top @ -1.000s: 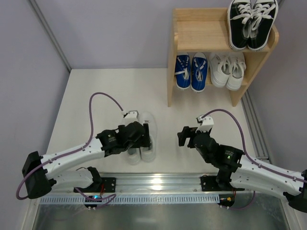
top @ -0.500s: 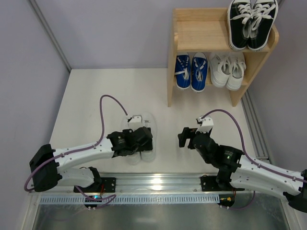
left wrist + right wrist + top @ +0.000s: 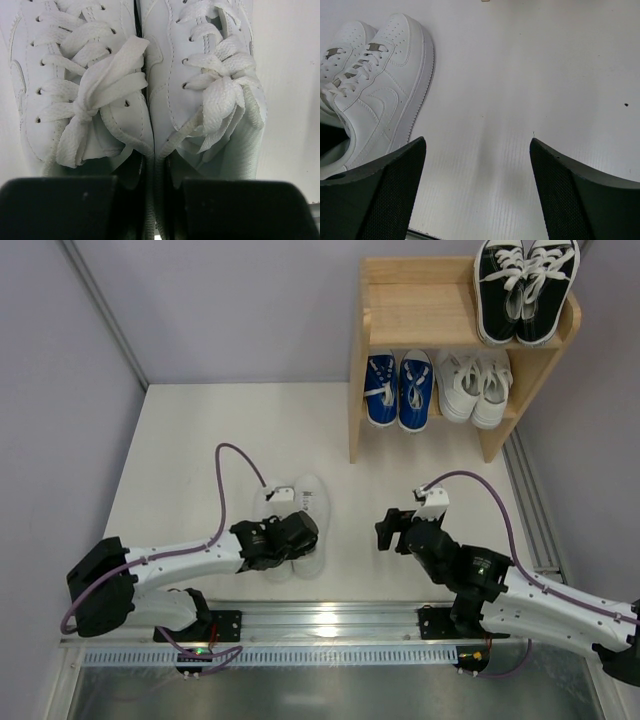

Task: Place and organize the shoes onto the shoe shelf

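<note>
A pair of plain white leather low-tops (image 3: 309,504) stands side by side on the white table, toes pointing away. My left gripper (image 3: 289,536) sits over their heels. In the left wrist view my left gripper (image 3: 150,200) has one finger inside each shoe opening and is shut on the two inner collars of the white shoes (image 3: 165,90), pressed together. My right gripper (image 3: 386,528) hovers open to the right of the pair; the right wrist view shows only bare table between the fingers of the right gripper (image 3: 477,165), with the white pair (image 3: 380,100) at left.
The wooden shoe shelf (image 3: 420,310) stands at the back right. Black sneakers (image 3: 525,285) sit on the right of its top tier. Blue sneakers (image 3: 398,388) and smaller white lace-ups (image 3: 475,385) fill the lower tier. A metal rail (image 3: 330,620) runs along the near edge.
My left gripper has slid onto the heels of the white pair and closed on their inner collars. The right arm has barely moved.
</note>
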Action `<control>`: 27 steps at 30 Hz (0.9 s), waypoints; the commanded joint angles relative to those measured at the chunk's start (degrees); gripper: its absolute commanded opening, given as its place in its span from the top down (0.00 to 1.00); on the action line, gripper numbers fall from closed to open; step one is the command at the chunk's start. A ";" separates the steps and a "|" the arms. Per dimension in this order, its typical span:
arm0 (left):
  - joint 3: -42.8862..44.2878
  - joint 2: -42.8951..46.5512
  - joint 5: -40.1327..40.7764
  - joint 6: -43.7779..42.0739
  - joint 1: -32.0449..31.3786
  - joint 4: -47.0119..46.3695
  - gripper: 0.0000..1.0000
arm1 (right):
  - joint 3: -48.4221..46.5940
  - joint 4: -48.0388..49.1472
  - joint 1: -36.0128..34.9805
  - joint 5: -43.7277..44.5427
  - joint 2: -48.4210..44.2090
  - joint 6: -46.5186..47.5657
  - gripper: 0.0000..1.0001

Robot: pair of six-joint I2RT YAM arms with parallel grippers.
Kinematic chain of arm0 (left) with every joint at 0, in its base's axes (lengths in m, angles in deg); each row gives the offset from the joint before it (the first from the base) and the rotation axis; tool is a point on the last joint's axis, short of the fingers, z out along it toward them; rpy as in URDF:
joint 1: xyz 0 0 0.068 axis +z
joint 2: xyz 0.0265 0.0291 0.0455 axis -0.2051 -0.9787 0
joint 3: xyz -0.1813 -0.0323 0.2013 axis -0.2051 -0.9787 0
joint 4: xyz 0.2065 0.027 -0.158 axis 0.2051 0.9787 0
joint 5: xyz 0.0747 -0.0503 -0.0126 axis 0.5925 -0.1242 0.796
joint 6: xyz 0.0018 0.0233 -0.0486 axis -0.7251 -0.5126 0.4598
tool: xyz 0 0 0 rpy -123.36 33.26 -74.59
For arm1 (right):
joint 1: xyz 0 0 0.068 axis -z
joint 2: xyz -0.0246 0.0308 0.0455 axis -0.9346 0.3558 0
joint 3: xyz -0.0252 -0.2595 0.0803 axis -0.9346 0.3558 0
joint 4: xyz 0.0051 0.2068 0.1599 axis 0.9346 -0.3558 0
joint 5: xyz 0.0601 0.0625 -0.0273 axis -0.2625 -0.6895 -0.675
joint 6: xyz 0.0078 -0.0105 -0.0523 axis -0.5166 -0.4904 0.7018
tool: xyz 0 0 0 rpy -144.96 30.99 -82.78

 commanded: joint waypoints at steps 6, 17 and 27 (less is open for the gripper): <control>11.91 -11.35 -9.70 0.24 -4.64 -17.63 1.00 | -4.53 -6.91 -0.22 4.54 -3.98 -2.25 0.16; 23.89 -24.28 -9.70 11.91 -5.17 -26.85 1.00 | -9.72 -16.22 -0.22 9.64 -10.93 -2.08 0.16; 38.40 -32.02 -7.16 17.19 -8.16 -29.49 1.00 | -12.44 -21.41 -0.14 11.84 -15.23 -2.26 0.16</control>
